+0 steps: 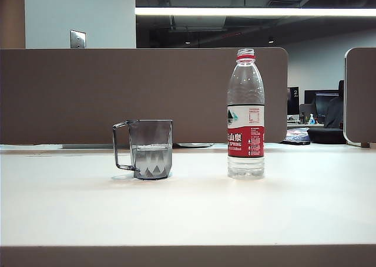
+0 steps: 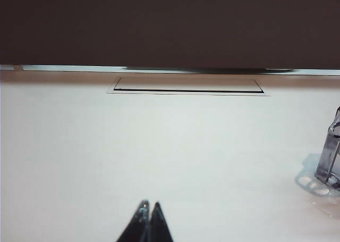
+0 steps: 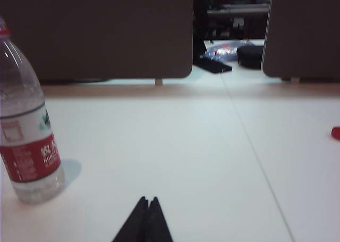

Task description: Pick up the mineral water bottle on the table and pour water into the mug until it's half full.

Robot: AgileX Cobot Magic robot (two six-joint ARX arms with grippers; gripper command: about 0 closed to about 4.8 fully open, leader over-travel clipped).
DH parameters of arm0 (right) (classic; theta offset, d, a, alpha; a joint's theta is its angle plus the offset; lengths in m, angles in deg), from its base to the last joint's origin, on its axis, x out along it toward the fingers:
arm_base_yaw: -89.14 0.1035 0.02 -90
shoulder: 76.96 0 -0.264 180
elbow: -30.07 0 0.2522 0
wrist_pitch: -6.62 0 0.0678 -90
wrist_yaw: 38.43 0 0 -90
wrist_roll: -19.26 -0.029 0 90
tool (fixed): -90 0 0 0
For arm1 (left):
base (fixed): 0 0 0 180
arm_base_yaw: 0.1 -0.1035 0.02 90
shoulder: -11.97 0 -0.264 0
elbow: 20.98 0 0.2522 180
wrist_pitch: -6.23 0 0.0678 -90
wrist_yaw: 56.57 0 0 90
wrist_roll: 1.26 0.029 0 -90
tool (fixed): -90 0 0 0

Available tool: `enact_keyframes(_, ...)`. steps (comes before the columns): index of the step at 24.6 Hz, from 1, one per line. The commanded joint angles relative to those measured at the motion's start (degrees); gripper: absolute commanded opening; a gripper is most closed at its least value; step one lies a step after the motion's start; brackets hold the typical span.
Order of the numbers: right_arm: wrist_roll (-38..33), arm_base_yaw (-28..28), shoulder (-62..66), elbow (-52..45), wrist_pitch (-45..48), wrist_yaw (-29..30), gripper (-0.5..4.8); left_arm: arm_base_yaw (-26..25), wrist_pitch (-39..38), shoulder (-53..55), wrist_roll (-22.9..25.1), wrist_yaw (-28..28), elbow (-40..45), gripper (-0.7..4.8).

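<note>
The mineral water bottle [image 1: 245, 117] stands upright and uncapped on the white table [image 1: 188, 214], right of the smoky-grey mug [image 1: 150, 149], which holds water to about half its height. No arm shows in the exterior view. My left gripper [image 2: 148, 205] is shut and empty over bare tabletop, with a corner of the mug [image 2: 330, 157] off to one side and well away. My right gripper [image 3: 148, 200] is also shut and empty, and the bottle [image 3: 26, 125] stands apart from it near the frame's edge.
A brown partition [image 1: 141, 94] runs along the table's far edge. A rectangular cable hatch [image 2: 187, 85] sits flush in the tabletop near the partition. A small red object [image 3: 335, 132], perhaps the cap, lies on the table. Desks and dark items lie beyond a gap in the partitions.
</note>
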Motion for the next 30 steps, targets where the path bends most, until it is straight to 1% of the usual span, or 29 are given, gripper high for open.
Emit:
enact_keyframes(1,-0.2,0.3,-2.4,-0.2,1.4,-1.5,-0.01,0.0,0.6,0.0,0.0,-0.2,-0.2,-0.05)
enact_keyframes(6,-0.2,1.7,-2.4,-0.2,-0.2,-4.2,-0.01,0.0,0.6,0.0,0.0,-0.2,-0.2,-0.05)
enact_keyframes(12,-0.5,2.2,-2.4,-0.2,-4.6,-3.9,-0.01,0.0,0.6,0.0,0.0,-0.2,-0.2,-0.05)
enact_keyframes(21,-0.7,3.2,-2.4,-0.2,-4.4,-3.4,-0.01,0.0,0.6,0.0,0.0,-0.2,-0.2,-0.05)
enact_keyframes(23,-0.7,3.2,-2.4,-0.2,-4.4,-2.4,-0.01,0.0,0.6,0.0,0.0,-0.2,-0.2,-0.05)
enact_keyframes(30,-0.7,3.1,-2.4,-0.2,-4.4,-2.3,-0.01,0.0,0.6,0.0,0.0,-0.2,-0.2,-0.05)
